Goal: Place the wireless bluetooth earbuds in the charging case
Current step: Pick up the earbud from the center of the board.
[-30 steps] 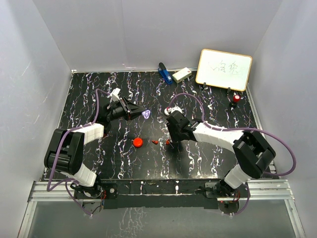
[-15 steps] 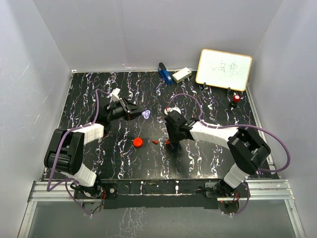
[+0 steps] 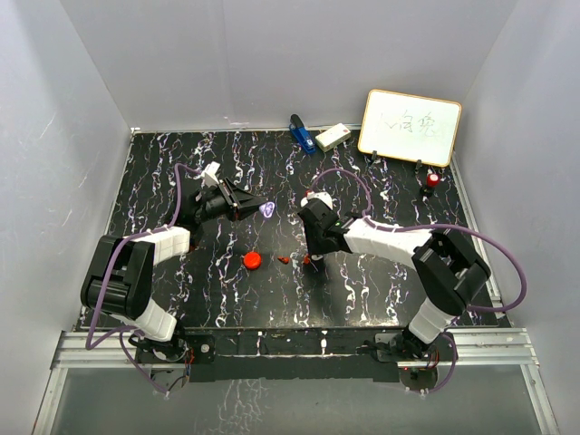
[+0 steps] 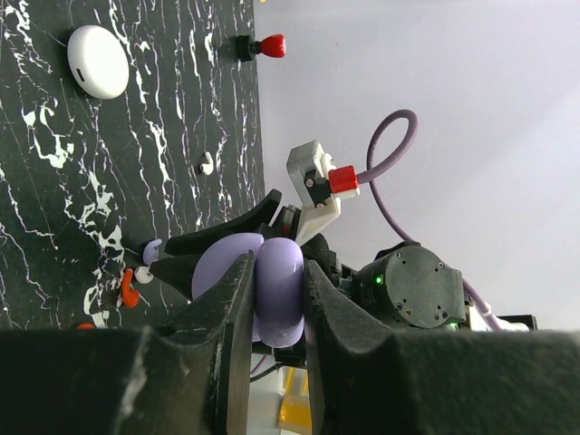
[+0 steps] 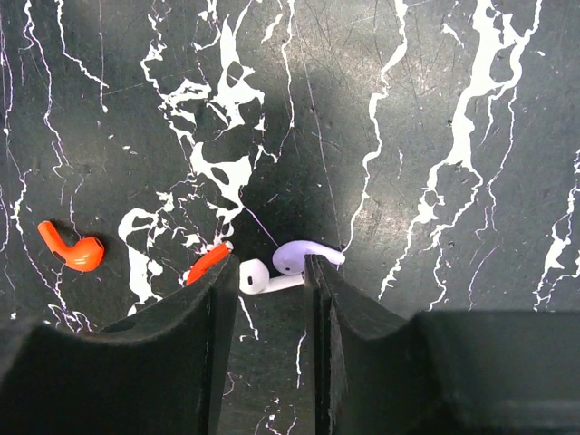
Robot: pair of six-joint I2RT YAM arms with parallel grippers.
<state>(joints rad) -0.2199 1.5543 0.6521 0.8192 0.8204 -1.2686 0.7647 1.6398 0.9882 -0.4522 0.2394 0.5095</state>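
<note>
My left gripper is shut on a purple charging case and holds it above the table. My right gripper is down at the black marbled table, jaws narrow but still apart. A white earbud lies between its fingers. A purple earbud touches the right fingertip. A red earbud pokes out from behind the left finger, and another red one lies further left. In the top view the right gripper is over this cluster.
A red round case lies left of the earbuds. A white case and a lone white earbud lie further back. A red-capped marker, a whiteboard, a blue object and a white box stand along the back.
The right gripper's jaws have narrowed around the white earbud and its arm has shifted slightly left. The left gripper with the purple case has not moved.
</note>
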